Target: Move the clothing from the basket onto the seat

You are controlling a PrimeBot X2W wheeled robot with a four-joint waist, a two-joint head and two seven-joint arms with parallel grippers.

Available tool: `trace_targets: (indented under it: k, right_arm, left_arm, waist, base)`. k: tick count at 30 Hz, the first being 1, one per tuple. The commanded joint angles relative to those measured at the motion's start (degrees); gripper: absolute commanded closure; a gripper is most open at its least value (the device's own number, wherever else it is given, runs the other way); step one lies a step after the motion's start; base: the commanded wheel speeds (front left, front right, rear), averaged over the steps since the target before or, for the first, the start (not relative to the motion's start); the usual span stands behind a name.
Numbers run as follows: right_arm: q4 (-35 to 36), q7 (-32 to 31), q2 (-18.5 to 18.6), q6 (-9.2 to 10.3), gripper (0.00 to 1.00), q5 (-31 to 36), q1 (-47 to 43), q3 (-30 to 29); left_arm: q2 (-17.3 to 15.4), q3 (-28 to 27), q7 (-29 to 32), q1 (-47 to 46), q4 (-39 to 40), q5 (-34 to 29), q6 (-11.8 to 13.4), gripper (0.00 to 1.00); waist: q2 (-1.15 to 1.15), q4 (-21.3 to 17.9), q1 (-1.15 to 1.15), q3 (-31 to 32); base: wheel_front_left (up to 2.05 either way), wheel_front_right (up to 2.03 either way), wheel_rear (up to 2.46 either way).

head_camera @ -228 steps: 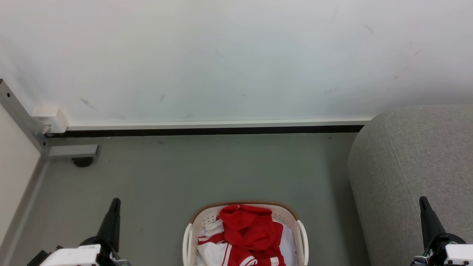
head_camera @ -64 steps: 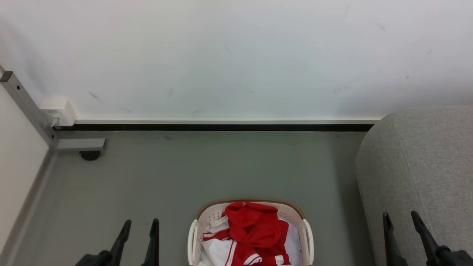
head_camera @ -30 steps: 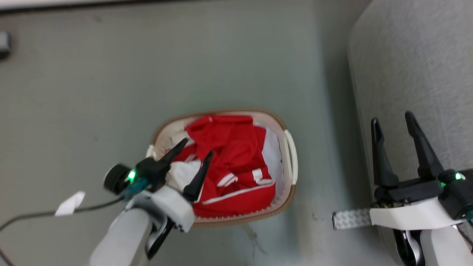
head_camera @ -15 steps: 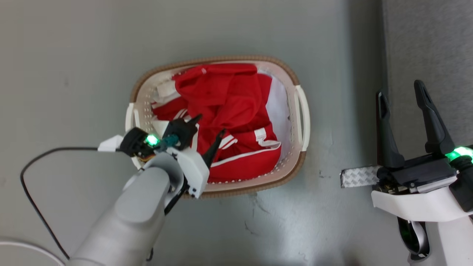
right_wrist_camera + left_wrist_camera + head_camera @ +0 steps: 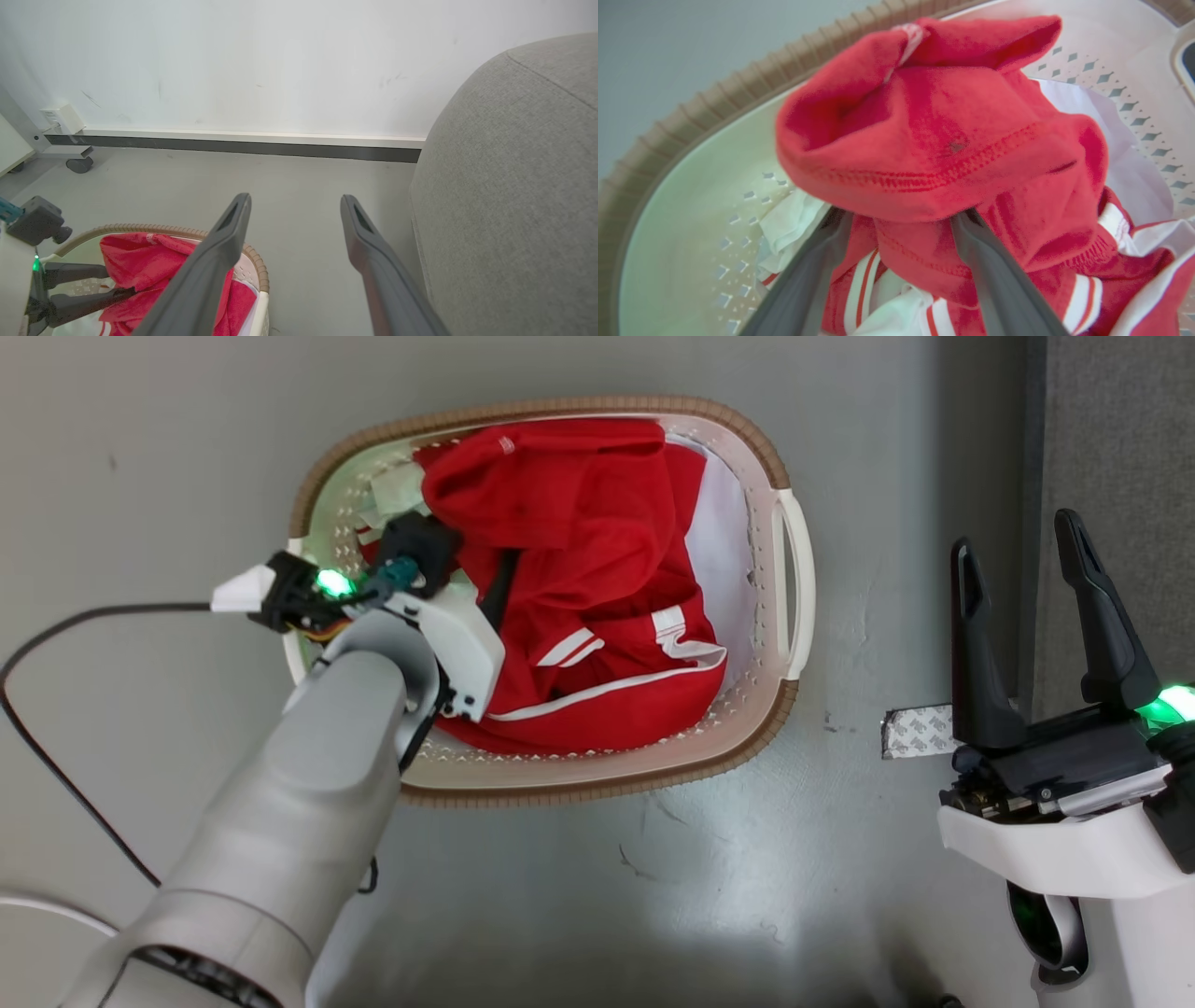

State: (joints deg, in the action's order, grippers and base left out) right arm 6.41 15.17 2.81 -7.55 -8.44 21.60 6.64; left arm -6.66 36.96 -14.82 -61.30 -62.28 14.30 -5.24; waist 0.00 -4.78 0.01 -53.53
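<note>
The basket (image 5: 597,789), white with a brown rim, stands on the grey floor with the red and white clothing (image 5: 597,551) piled inside. My left gripper (image 5: 467,574) reaches down into its left side. In the left wrist view the left gripper (image 5: 899,219) is open, its fingertips slipped under a red fold of the clothing (image 5: 934,121) near the basket (image 5: 714,102) wall. My right gripper (image 5: 1018,541) stands open and empty right of the basket, at the edge of the grey seat (image 5: 1120,429). In the right wrist view the right gripper (image 5: 295,201) points at the floor between basket (image 5: 140,227) and seat (image 5: 514,163).
A black cable (image 5: 75,616) loops over the floor left of the basket. A strip of patterned tape (image 5: 920,733) lies on the floor by the seat. A white wall with a dark baseboard (image 5: 233,147), a socket box (image 5: 60,116) and a caster wheel (image 5: 78,164) lie beyond.
The head camera has tipped further down, so the basket sits higher and larger. My left gripper has gone deeper into the basket, fingers under the red cloth. The right gripper has moved lower too.
</note>
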Motion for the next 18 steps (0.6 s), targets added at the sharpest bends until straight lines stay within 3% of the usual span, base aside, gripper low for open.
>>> trace_targets:
  k: [1,3,4,5,6,7,18]
  right_arm:
    - [0.39,-0.02,0.15,0.12,0.0,0.44,0.51,0.16]
    - [0.47,-0.02,0.15,0.12,0.0,0.29,0.48,0.28]
    - [0.45,-0.02,0.15,0.12,0.0,0.17,0.52,0.35]
    - [0.42,-0.02,0.15,0.12,0.0,0.04,0.55,0.4]
    - [0.49,-0.02,0.15,0.12,0.0,-0.03,0.38,0.41]
    - [0.54,-0.02,0.15,0.12,0.0,-0.1,0.22,0.39]
    - [-0.67,-0.02,0.14,0.12,0.0,-0.5,0.29,-0.07]
  left_arm:
    - [-0.17,-0.22,-0.27,-0.93,-0.58,-0.04,0.38,0.0]
    - [0.06,-0.26,-0.24,-1.79,-1.12,0.04,0.54,0.0]
    - [0.2,-0.18,-0.27,-2.24,-1.28,-0.05,0.51,0.06]
    - [0.34,-0.18,-0.29,-2.79,-0.81,-0.1,0.47,0.52]
    - [0.33,-0.29,-0.3,-3.04,-0.02,-0.19,0.52,0.83]
    - [0.28,-0.36,-0.31,-3.03,0.98,-0.38,0.52,1.0]
    - [-0.8,-2.83,-0.34,2.76,11.35,-0.69,-0.02,1.0]
  waist:
    - [0.0,-0.17,-0.01,-0.64]
    - [0.0,-0.34,-0.01,-0.93]
    - [0.0,-0.44,-0.01,-1.03]
    - [0.0,-0.53,-0.01,-1.11]
    - [0.0,-0.6,-0.01,-1.17]
    - [0.0,-0.66,-0.01,-1.18]
    - [0.0,-0.45,-0.01,1.68]
  base:
    - [0.0,0.0,0.0]
    - [0.0,0.0,0.0]
    - [0.0,0.0,0.0]
    - [0.0,0.0,0.0]
    - [0.0,0.0,0.0]
    - [0.0,0.0,0.0]
    - [0.0,0.0,0.0]
